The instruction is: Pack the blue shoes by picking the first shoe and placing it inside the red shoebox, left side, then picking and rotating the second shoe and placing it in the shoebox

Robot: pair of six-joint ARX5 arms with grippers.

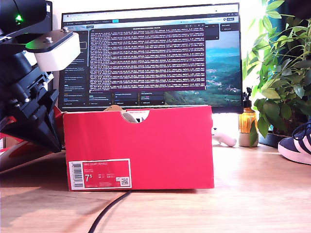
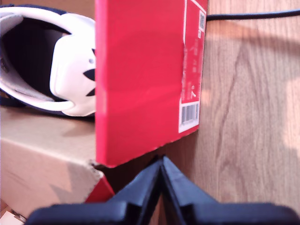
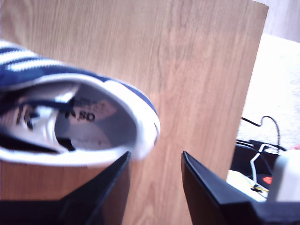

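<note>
Closest to the exterior camera, the red shoebox [image 1: 138,145] already holds one blue shoe [image 2: 51,61], heel up. My first hand [image 2: 161,187] hangs pinched together outside it; my second hand [image 3: 154,187], spread apart, approaches the other shoe [image 3: 70,117] on the surface [image 3: 197,84].

One blue shoe [image 2: 51,61] inside red shoebox [image 1: 138,145], other [image 1: 297,143] outside.

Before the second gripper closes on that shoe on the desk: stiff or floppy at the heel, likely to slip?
The shoe probably flexes at the collar: the upper looks soft and suede-like, so the fingers may pinch it inward. The white rubbery sole rim should give firmer purchase. It looks light, so a nudge would likely slide it on the smooth desk rather than tip it.
</note>
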